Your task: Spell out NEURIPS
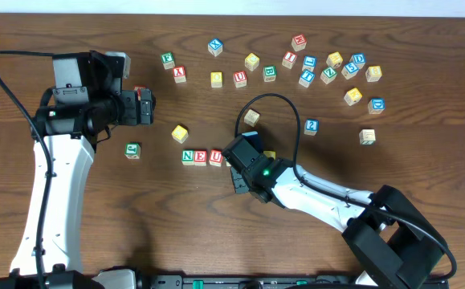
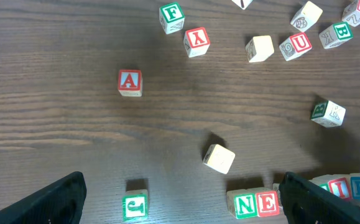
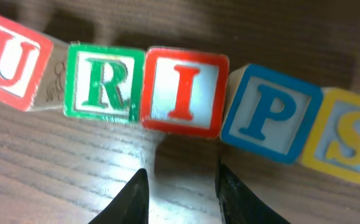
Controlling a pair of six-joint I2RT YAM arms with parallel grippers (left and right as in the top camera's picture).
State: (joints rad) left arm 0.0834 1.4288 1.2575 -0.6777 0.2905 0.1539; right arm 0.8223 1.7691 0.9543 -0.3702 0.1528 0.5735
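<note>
Red-lettered wooden I cube (image 3: pixel 183 90) lies just ahead of the right gripper (image 3: pixel 183 180), jaws parted, empty; letter row (image 3: pixel 102 84) runs crosswise.

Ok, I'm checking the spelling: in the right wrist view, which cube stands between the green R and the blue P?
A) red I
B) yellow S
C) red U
A: the red I stands in the row with the green R on one side and the blue P on the other.
</note>
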